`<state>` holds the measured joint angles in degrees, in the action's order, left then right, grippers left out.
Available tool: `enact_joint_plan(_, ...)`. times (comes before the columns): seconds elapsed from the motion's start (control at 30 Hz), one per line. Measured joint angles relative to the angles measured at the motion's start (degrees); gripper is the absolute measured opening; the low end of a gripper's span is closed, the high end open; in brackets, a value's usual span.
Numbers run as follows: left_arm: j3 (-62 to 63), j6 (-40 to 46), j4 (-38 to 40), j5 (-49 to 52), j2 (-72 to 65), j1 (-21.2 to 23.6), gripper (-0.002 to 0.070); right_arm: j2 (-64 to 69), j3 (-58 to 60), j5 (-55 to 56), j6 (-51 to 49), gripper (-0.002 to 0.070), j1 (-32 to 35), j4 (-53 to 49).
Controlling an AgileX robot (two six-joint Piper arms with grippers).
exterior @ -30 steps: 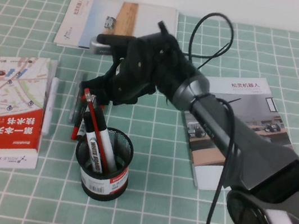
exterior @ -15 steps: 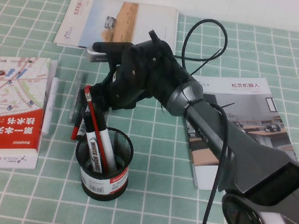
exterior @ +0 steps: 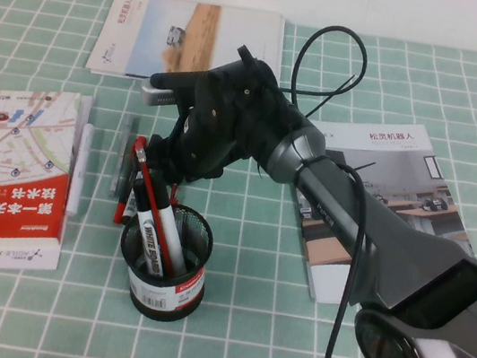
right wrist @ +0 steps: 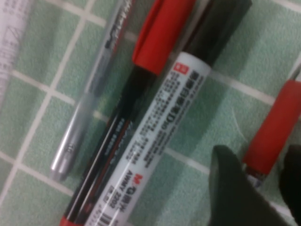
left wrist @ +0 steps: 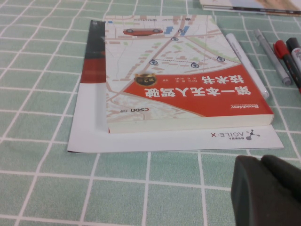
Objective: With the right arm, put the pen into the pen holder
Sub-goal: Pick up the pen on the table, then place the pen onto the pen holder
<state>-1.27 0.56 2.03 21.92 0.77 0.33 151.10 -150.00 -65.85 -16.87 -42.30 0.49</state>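
**Pen between the fingers, beside the holder**

The pen point(right wrist: 271, 134) lies on the green checked cloth point(exterior: 287, 332) between the right gripper point(exterior: 162, 160)'s spread fingers, just behind the pen holder point(exterior: 165, 263). A black marker point(right wrist: 160, 141) lies alongside. The left gripper point(left wrist: 270, 190) hovers near a book point(left wrist: 183, 80); its fingers' state is unclear.

right gripper point(exterior: 162, 160) lowered toward pen holder point(exterior: 167, 263), shifted slightly right
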Motion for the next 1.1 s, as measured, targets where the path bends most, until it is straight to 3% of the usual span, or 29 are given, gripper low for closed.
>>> enact_joint_plan(0.2,0.0,0.0,0.0,0.0,0.0,0.0,-0.0004,0.19,-0.24,-0.46,0.0,0.0202,0.0,-0.49)
enact_joint_plan(0.37,0.0,0.0,0.0,0.0,0.0,0.0,-0.0004,0.41,-0.49,-0.94,0.0,0.0066,0.0,-0.94)
enact_joint_plan(0.77,0.0,0.0,0.0,0.0,0.0,0.0,-0.0004,-1.24,-0.05,-3.98,1.99,0.0064,0.12,-2.41)
enact_joint_plan(1.1,0.0,0.0,0.0,0.0,0.0,0.0,-0.0004,-12.73,0.09,-5.52,3.81,0.0064,2.29,-6.64)
